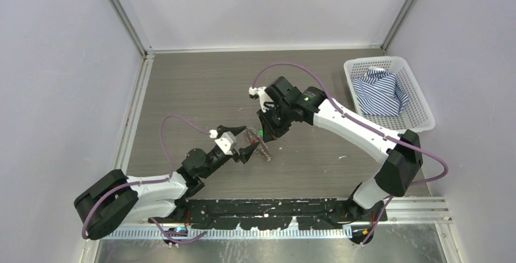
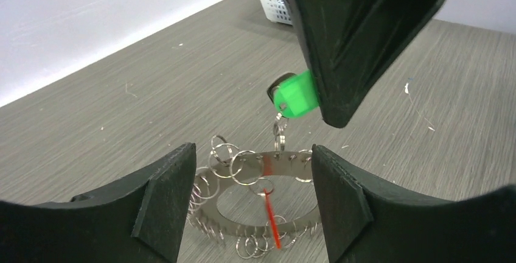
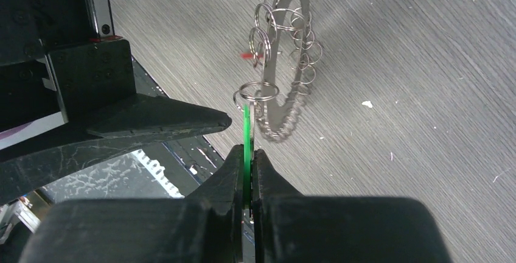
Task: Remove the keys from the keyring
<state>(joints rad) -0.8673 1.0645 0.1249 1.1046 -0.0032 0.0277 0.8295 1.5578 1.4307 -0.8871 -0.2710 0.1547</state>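
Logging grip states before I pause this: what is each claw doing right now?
Left claw: open, one finger on each side of the keyring.
Right claw: closed on the green key.

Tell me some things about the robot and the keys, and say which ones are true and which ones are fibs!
1. The right fingers are pinching the green key. True.
2. The left fingers are squeezed shut. False: they are open, with one on each side of the metal ring.
3. A striped cloth lies in the white basket. True.
4. The basket sits at the near left corner of the table. False: it is at the far right corner.
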